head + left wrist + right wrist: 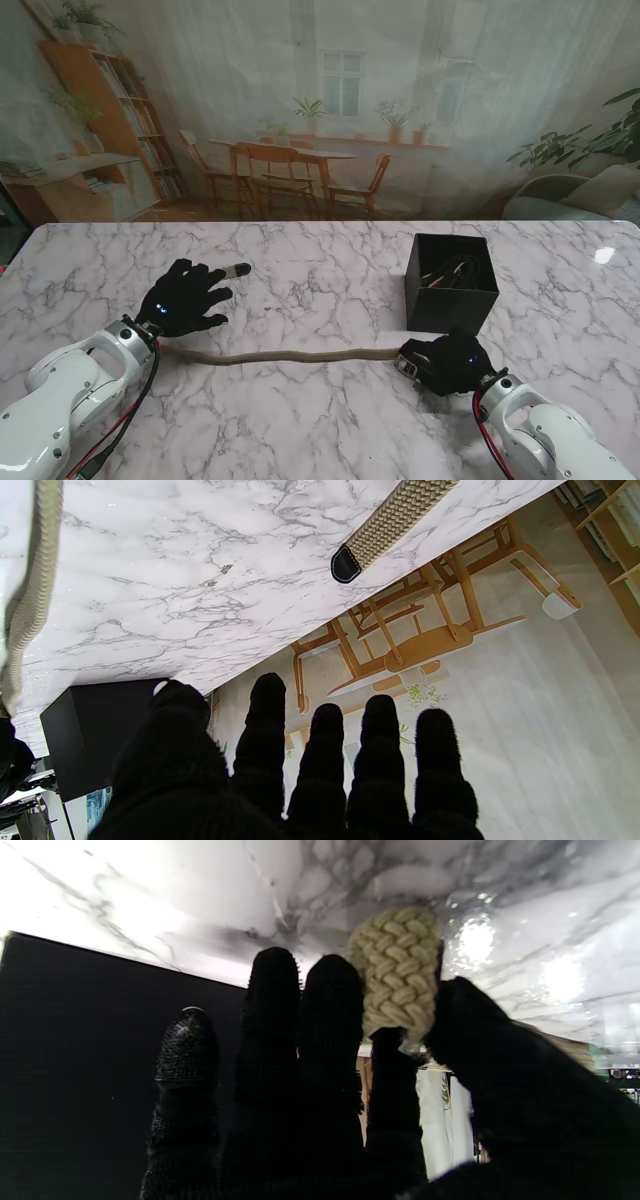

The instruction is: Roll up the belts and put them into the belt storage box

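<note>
beside the unmarked black box (451,284), right hand (450,362) pinches woven belt (290,355).

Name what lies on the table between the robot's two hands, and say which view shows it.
The woven belt runs along the marble table from the left hand to the right hand, which grips its end. The stand's view shows it.
</note>
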### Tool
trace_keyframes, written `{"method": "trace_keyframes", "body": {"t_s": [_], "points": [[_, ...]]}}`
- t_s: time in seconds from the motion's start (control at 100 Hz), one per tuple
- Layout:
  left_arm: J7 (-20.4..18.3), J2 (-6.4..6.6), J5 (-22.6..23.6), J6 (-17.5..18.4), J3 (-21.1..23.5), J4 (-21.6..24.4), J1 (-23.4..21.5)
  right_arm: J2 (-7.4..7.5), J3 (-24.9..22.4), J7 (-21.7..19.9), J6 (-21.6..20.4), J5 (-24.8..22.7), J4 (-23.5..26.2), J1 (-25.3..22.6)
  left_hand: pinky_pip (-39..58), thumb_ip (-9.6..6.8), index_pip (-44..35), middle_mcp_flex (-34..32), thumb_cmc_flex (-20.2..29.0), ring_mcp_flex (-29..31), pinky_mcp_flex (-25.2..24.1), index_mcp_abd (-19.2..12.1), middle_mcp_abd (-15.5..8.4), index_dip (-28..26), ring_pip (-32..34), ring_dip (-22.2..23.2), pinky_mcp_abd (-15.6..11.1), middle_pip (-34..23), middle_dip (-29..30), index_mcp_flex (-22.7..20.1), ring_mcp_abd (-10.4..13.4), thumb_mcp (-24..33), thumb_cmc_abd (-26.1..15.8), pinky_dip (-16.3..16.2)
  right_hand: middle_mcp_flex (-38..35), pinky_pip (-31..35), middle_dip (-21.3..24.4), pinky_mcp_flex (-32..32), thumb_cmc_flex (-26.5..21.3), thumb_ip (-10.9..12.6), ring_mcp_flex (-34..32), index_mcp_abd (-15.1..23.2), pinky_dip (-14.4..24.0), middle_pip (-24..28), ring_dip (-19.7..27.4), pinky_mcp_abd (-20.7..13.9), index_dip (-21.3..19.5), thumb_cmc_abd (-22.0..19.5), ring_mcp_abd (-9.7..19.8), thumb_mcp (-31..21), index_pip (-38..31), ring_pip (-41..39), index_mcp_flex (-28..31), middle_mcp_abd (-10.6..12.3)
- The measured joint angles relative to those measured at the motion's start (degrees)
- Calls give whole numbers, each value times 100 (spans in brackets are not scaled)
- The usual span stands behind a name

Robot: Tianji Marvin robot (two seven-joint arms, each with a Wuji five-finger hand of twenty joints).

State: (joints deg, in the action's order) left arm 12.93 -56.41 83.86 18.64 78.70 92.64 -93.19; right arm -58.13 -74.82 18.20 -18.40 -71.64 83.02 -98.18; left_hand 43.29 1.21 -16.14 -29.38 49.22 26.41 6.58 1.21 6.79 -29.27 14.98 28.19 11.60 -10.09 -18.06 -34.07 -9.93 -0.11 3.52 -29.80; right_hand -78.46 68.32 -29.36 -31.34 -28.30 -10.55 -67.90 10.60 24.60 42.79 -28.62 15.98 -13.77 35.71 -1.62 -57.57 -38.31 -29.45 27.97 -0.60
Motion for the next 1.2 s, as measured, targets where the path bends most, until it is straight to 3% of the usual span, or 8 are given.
{"method": "trace_keyframes", "body": {"t_s": [0.15,0.24,0.39,0.47,0.55,0.66,0.99,1.2], "points": [[9,0,-8,5,-2,-6,5,-10,57,16,-25,206,-79,53,0,0,0,0,0,0,0,0,0,0,0,0,0,0,0,0,0,0,0,0,-134,50,-140,-127,-98,149,-336,94,-12,604,-41,45,2,-183,-60,-218,121,-296,-1024,-1],[12,0,-19,9,-4,-10,7,-33,55,-13,-24,315,-84,54,0,0,0,0,0,0,0,1,0,0,0,0,0,0,0,0,0,0,0,0,-135,72,-190,-139,-183,203,-401,736,-44,752,-75,107,4,-353,-130,-234,2,-338,-997,-61],[18,-1,-22,10,-5,-15,9,-59,30,-137,-77,389,-75,46,0,0,0,0,-1,0,0,1,0,0,0,0,0,0,0,0,0,0,0,0,-135,81,-200,-140,-238,153,-403,996,-73,871,-76,155,60,-518,-175,-235,-340,-338,594,-97],[18,-1,-22,12,-5,-15,9,-65,8,-204,-136,425,-66,42,0,0,0,0,-1,0,0,3,0,0,0,0,0,0,0,0,0,0,0,0,-155,81,-183,-145,-366,-204,-403,177,-83,872,-76,61,771,-438,-175,-210,-920,-335,1072,-106],[18,-1,-22,13,-5,-15,8,-66,-11,-271,-214,469,-61,42,0,0,0,0,-1,0,0,4,0,0,0,0,0,0,-1,0,0,0,0,0,-214,92,-16,-197,-138,-225,-403,-520,-127,872,-76,-149,954,-345,-175,-203,-1240,-309,1519,-98],[12,-2,-24,13,-5,-15,8,-81,-90,-596,-374,704,14,21,0,0,0,0,-1,0,0,6,1,0,0,0,0,0,-1,0,0,0,0,0,-287,103,341,-199,698,156,-391,-1106,-135,476,-1,-326,-285,-394,-131,-168,-652,-216,2044,-38],[-16,-3,-42,17,-17,-13,11,-49,-672,-2624,-768,798,1118,-378,0,0,0,0,-1,0,0,8,1,0,0,0,0,0,-1,0,-1,0,0,0,149,-208,977,542,1175,345,796,-1348,-143,-1651,723,-392,-1147,-527,593,525,-133,933,1186,589],[-87,-8,-68,16,-9,-7,11,53,-857,-3840,-709,1054,1651,-529,-1,0,0,0,-1,0,-1,9,1,0,0,0,0,0,-1,0,-1,0,-1,0,1078,-643,1626,999,904,694,1761,-1642,-224,-2324,1363,-682,-1433,-514,989,-585,244,1370,192,790]]}}
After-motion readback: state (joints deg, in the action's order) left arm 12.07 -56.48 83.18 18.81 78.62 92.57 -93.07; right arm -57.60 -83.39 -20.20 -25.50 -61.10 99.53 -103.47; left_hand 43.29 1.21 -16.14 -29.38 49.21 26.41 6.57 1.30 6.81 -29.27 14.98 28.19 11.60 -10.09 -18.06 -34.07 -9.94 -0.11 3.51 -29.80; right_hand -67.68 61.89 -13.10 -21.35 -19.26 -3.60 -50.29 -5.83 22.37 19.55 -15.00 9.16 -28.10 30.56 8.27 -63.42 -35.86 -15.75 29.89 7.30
